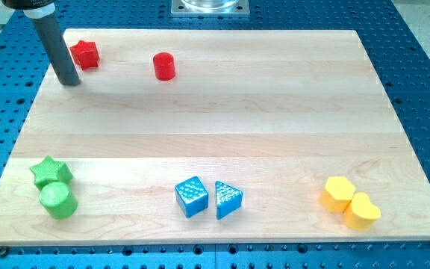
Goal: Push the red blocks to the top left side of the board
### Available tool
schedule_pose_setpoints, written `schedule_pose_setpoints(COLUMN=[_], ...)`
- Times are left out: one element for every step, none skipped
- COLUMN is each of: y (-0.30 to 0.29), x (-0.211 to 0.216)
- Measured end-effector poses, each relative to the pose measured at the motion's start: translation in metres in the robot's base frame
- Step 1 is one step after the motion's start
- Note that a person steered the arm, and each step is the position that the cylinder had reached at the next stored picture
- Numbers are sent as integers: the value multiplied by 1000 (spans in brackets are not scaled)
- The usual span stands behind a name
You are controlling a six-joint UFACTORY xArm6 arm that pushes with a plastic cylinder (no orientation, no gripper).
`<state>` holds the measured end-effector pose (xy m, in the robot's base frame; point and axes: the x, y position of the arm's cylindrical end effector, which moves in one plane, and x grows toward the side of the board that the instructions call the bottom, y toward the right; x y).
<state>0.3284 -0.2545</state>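
A red star block (pixel 85 54) lies near the board's top left corner. A red cylinder (pixel 164 66) stands to its right, about a hand's width away, along the view's top. My tip (pixel 69 81) rests on the board just below and left of the red star, close to it but apart. The dark rod slants up to the view's top left corner.
A green star (pixel 51 172) and green cylinder (pixel 57 200) sit at the bottom left. A blue cube (pixel 192 196) and blue triangle (pixel 228 199) sit at the bottom middle. Two yellow blocks (pixel 339 193) (pixel 362 211) sit at the bottom right. The wooden board (pixel 215 127) lies on a blue perforated table.
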Motion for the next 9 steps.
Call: schedule_pose_setpoints(y=[12, 23, 69, 137, 167, 208, 262, 205, 120], x=[-29, -19, 7, 22, -13, 3, -19, -55, -59])
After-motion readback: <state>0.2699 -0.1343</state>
